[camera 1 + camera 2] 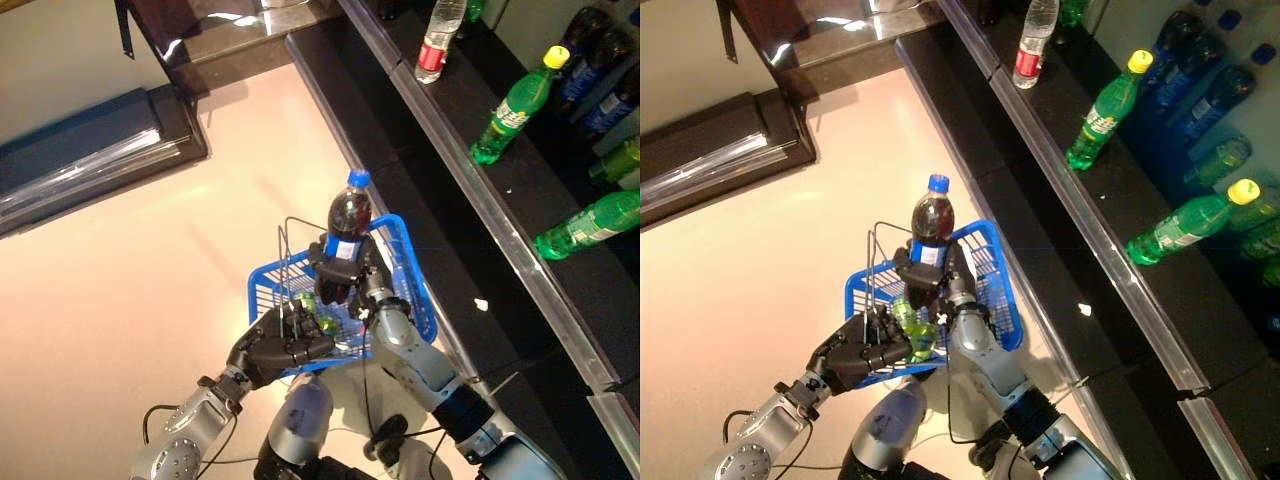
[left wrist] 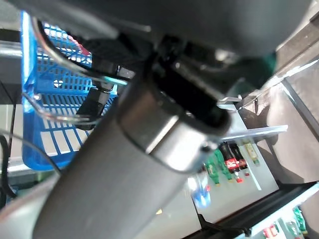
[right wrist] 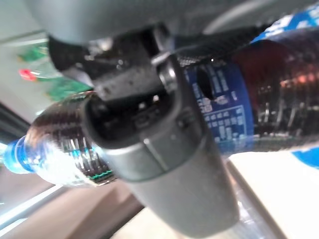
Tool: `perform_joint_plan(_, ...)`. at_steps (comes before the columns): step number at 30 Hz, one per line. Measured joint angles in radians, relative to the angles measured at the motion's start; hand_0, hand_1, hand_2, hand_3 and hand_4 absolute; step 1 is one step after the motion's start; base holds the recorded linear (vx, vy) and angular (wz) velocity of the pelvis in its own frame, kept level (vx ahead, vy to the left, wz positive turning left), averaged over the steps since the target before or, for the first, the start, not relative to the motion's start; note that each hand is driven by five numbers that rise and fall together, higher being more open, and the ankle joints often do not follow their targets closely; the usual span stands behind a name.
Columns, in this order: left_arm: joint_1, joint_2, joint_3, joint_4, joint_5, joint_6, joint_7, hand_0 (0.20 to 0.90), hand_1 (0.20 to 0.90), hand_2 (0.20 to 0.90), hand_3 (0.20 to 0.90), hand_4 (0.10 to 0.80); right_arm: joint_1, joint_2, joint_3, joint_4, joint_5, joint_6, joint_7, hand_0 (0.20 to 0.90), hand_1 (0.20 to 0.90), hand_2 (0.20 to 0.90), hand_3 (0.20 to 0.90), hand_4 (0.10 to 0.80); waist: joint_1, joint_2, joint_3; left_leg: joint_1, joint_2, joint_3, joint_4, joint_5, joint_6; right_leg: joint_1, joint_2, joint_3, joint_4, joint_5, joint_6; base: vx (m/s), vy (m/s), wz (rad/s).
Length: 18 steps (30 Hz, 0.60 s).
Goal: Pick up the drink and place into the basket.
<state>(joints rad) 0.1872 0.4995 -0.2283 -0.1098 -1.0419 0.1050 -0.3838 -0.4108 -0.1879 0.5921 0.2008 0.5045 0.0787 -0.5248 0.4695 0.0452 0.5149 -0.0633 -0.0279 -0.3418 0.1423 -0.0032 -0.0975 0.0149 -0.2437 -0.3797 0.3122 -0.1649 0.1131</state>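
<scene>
Pale pink flooring (image 1: 150,270) fills the left side of the head views, and a long dark shelf with a metal front rail (image 1: 520,160) runs diagonally along the right. On that shelf stand two green plastic bottles with yellow caps (image 1: 512,105) (image 1: 1188,220), and nearer its far end a clear bottle with a red label (image 1: 436,42). Over the floor, beside the shelf's rail, hangs a blue plastic lattice basket with thin wire handles (image 1: 415,285). The left hand (image 1: 270,352) has its dark fingers curled round the wire handle at the basket's near edge. A small green bottle (image 1: 912,328) lies inside the basket, near that hand. The right hand (image 1: 338,275) is wrapped round the middle of a dark cola bottle with a blue cap and blue label (image 1: 350,212), clamped at the label, as the right wrist view shows. That bottle stands upright, its lower part within the basket's far half and its cap above the rim.
</scene>
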Motion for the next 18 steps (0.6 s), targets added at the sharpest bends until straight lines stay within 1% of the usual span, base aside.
perform_joint_plan(3, -0.002, 0.0, 0.0, 0.0, 0.0, 0.011, -0.006, 0.3, 0.3, 0.3, 0.2, 0.1, -0.026, 0.02, -0.007, 0.124, -0.036, 0.004, -0.025, 0.3, 0.3, 0.3, 0.2, 0.1, 0.024, 0.0, 0.0, 0.0, -0.001, -0.004, 0.0, -0.001, -0.001, 0.001, 0.0, -0.003, 0.002, -0.004, 0.001, 0.04, -0.016, 0.04)
perform_joint_plan(5, -0.001, 0.001, 0.0, 0.0, 0.0, 0.023, -0.01, 0.3, 0.3, 0.3, 0.2, 0.1, -0.032, 0.024, -0.017, 0.173, -0.044, 0.008, -0.031, 0.3, 0.3, 0.3, 0.2, 0.1, 0.032, 0.0, 0.0, -0.003, -0.003, -0.009, 0.001, -0.001, -0.001, 0.002, -0.001, -0.006, 0.002, -0.005, 0.001, 0.026, -0.013, 0.1)
perform_joint_plan(7, -0.002, 0.001, 0.0, 0.0, 0.0, 0.034, -0.018, 0.3, 0.3, 0.3, 0.2, 0.1, -0.043, 0.029, -0.026, 0.256, -0.049, 0.009, -0.043, 0.3, 0.3, 0.3, 0.2, 0.1, 0.033, 0.0, 0.0, -0.01, -0.011, -0.026, 0.009, -0.001, -0.001, 0.005, -0.002, -0.005, 0.0, -0.012, 0.004, 0.012, -0.009, 0.23)
perform_joint_plan(10, -0.003, 0.004, 0.002, 0.0, 0.0, 0.042, -0.027, 0.3, 0.3, 0.3, 0.2, 0.1, -0.04, 0.031, -0.012, 0.306, -0.051, 0.03, -0.047, 0.3, 0.3, 0.3, 0.2, 0.1, 0.049, 0.0, 0.0, -0.012, -0.012, -0.029, 0.013, -0.001, -0.002, 0.007, -0.002, -0.006, 0.0, -0.013, 0.004, 0.021, -0.029, 0.07)
perform_joint_plan(13, -0.004, 0.011, 0.004, 0.0, -0.002, 0.044, -0.028, 0.3, 0.3, 0.3, 0.2, 0.1, -0.031, 0.073, -0.006, 0.35, -0.055, 0.012, -0.049, 0.3, 0.3, 0.3, 0.2, 0.1, 0.051, -0.001, 0.0, -0.014, -0.013, -0.036, 0.016, -0.001, -0.002, 0.011, -0.001, -0.011, -0.002, -0.014, 0.004, 0.029, -0.074, 0.06)
perform_joint_plan(16, -0.011, 0.013, 0.004, 0.0, -0.008, 0.06, -0.029, 0.3, 0.3, 0.3, 0.2, 0.1, -0.028, 0.084, 0.003, 0.391, -0.053, 0.011, -0.049, 0.3, 0.3, 0.3, 0.2, 0.1, 0.057, -0.002, -0.001, -0.019, -0.015, -0.046, 0.017, -0.001, -0.003, 0.013, -0.002, -0.024, -0.002, -0.016, 0.004, 0.013, -0.041, 0.12)
perform_joint_plan(18, -0.023, 0.015, 0.001, 0.0, -0.014, 0.076, -0.029, 0.3, 0.3, 0.3, 0.2, 0.1, -0.028, 0.087, 0.004, 0.424, -0.05, 0.007, -0.048, 0.3, 0.3, 0.3, 0.2, 0.1, 0.075, -0.003, -0.001, -0.025, -0.014, -0.051, 0.017, 0.0, -0.004, 0.007, 0.0, -0.026, 0.0, -0.016, 0.003, 0.019, -0.044, 0.05)
